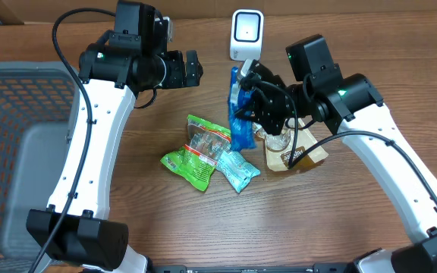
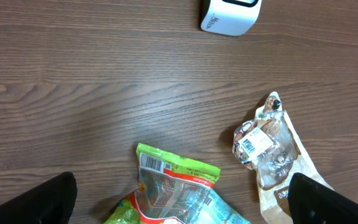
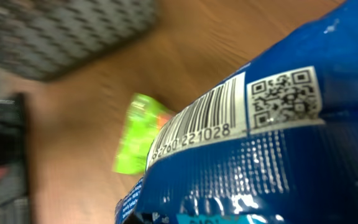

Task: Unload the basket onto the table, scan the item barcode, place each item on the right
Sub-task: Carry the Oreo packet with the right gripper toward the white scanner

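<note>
A blue packet point(image 1: 241, 133) hangs upright over the table just below the white scanner point(image 1: 246, 34), and my right gripper point(image 1: 250, 100) is shut on its upper part. The right wrist view is filled by the blue packet point(image 3: 278, 149), with its barcode point(image 3: 197, 130) and a QR code facing the camera; the fingers are hidden behind it. My left gripper point(image 1: 193, 68) hovers open to the left of the scanner, holding nothing. In the left wrist view its dark fingertips point(image 2: 51, 202) stand wide apart over a green packet point(image 2: 176, 183), and the scanner point(image 2: 229, 15) sits at the top edge.
A green packet point(image 1: 196, 152), a teal packet point(image 1: 239, 171) and a brown-and-clear packet point(image 1: 298, 155) lie on the wooden table below the held one. A grey mesh basket point(image 1: 14, 152) stands at the left edge. The clear-fronted packet point(image 2: 269, 146) lies right of the green one.
</note>
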Robot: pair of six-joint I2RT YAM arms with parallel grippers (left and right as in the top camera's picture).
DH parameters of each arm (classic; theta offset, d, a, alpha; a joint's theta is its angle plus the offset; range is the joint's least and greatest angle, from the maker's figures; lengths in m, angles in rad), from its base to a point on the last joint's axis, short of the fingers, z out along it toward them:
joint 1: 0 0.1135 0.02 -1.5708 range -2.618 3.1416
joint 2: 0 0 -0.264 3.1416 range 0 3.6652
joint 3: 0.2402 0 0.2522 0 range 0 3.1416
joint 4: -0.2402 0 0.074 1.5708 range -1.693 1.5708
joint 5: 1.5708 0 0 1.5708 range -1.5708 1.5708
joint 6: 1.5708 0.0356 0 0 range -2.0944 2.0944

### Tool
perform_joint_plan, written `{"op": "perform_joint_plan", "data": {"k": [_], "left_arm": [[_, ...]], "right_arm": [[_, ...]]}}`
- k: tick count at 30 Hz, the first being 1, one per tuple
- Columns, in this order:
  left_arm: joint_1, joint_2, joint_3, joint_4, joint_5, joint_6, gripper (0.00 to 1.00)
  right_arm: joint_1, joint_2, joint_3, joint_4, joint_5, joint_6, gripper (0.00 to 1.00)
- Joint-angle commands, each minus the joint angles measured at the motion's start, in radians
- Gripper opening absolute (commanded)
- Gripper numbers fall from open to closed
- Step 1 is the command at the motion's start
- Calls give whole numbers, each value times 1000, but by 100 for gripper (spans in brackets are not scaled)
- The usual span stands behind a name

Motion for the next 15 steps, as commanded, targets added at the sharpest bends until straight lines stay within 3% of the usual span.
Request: {"op": "perform_joint_plan", "data": {"k": [1, 9, 15], "left_arm": [[-2, -4, 16, 1, -10, 27, 100], [-1, -4, 16, 1, -10, 27, 100], [-1, -4, 16, 1, -10, 27, 100]], "right_arm": [[4, 50, 19, 34, 329, 50, 4], [4, 213, 19, 323, 904, -16, 4], [4, 288, 19, 586, 1080, -150, 4]]}}
